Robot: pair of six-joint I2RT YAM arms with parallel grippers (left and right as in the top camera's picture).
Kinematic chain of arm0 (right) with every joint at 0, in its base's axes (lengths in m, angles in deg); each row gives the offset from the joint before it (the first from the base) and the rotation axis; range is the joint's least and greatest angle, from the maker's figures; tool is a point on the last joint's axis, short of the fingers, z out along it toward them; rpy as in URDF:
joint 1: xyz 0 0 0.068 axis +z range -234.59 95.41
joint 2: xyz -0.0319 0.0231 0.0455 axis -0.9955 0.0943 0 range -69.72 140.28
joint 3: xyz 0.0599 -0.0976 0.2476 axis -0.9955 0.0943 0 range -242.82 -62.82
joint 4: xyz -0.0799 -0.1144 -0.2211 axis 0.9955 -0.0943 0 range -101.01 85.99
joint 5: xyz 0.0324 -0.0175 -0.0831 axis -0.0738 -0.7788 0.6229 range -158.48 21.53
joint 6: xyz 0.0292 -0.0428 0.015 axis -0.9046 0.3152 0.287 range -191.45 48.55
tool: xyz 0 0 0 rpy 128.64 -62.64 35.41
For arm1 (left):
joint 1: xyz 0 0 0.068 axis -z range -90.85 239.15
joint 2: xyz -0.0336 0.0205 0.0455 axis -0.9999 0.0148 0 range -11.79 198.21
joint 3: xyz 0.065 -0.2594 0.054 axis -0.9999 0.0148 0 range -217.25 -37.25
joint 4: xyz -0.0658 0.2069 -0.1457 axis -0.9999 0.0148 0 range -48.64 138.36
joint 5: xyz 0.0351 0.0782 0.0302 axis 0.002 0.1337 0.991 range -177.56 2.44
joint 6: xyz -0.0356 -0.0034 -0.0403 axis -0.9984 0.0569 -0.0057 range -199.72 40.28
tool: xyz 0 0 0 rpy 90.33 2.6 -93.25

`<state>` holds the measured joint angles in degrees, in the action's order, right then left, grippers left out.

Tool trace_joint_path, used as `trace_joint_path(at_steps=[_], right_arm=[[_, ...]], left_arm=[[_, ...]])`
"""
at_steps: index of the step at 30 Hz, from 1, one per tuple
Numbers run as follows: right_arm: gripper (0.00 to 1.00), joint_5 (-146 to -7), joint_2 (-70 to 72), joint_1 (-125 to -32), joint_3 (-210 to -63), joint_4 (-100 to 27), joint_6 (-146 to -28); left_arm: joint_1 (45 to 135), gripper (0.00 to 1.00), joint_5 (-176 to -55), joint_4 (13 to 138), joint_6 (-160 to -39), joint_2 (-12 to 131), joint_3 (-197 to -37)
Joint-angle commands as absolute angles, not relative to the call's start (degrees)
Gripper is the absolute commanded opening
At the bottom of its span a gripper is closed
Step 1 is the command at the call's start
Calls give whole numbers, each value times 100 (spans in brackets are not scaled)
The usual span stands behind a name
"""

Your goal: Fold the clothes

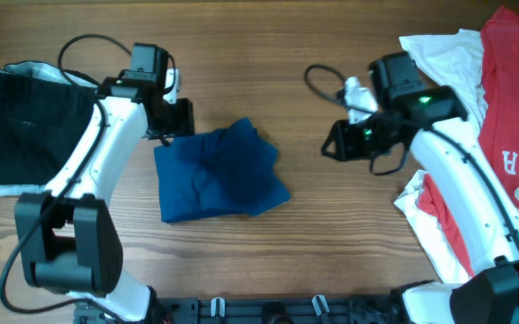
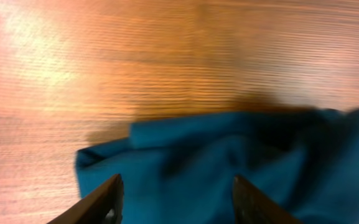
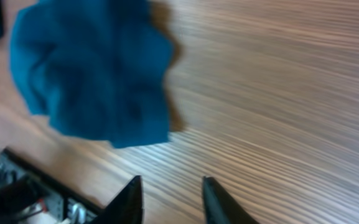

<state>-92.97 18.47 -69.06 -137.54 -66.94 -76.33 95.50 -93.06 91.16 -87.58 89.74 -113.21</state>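
Left end effector: jaws wide apart, nothing held, poised over the far-left edge of the blue cloth. Right end effector: also open and empty, over bare surface, to the right of the cloth and apart from it.

Cloth lies mid-surface as a rough, lumpy rectangle; the far-right corner bulges up.

Risks (judgement):
- Layers at the left edge are stacked and rumpled. A pinch there may catch only the top layer, or all of them, and pull the fold open instead of squaring it.
- With only one side pinned, a drag would likely slide the whole bundle.
- Right arm spans the red-and-white pile; a sweep could snag it.
- Both wrist views are blurred, so edge detail is poor.

Black garment sits at far left.

Containers: none in view.
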Motion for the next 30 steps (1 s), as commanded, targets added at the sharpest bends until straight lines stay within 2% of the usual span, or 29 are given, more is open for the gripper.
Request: trace_joint_path(at_steps=[1, 9, 15, 21, 22, 27, 30], right_arm=[[25, -9773, 1934, -6218, -13319, -6347, -7911], [28, -10344, 2244, -4915, -12567, -4843, -8768], [30, -10232, 3057, -4449, -12460, -3879, -9231], [29, -9686, 3910, -4511, -12460, -3770, -9408], [29, -9312, 3969, -4572, -12460, -3774, -9421], [35, -7830, 3914, -5059, -12554, -3744, -9484], [38, -7675, 3914, -5437, -12668, -3606, -8988]], left_arm=[[9450, 55, -9520, 9201, -8917, 9411, -11278], [9450, 53, -9524, 9492, -8919, 10021, -11245], [9450, 48, -9520, 9951, -9118, 10093, -11173], [9450, 37, -9522, 10259, -9459, 10093, -10932], [9450, 32, -9524, 10386, -9542, 10093, -10867], [9493, 21, -10112, 10604, -9684, 10093, -10486], [9625, 17, -10429, 10539, -9689, 10091, -10312]])
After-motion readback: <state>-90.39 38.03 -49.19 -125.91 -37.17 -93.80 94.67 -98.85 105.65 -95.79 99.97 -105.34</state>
